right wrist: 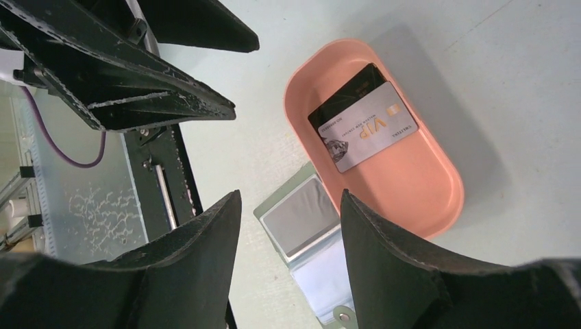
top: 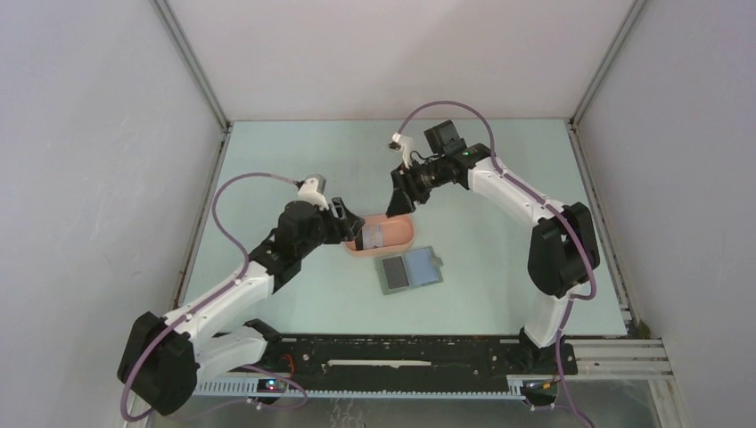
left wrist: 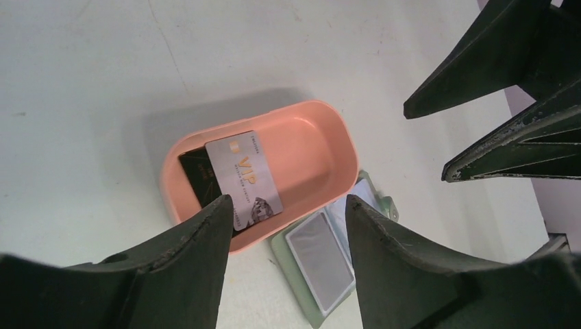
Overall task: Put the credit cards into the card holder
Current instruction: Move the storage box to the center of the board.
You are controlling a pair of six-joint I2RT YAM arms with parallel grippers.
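Two credit cards lie stacked in a pink tray: a silver card marked VIP rests on a black card. The right wrist view shows the same silver card and black card. The card holder lies open and flat just in front of the tray, with a grey clear pocket facing up. My left gripper hovers open over the tray's near-left end, nothing between its fingers. My right gripper hangs open above the tray's far side, also holding nothing.
The pink tray sits mid-table, touching the card holder's far edge. The two grippers are close together above it; the right gripper's fingers show in the left wrist view. Grey walls enclose the table on three sides.
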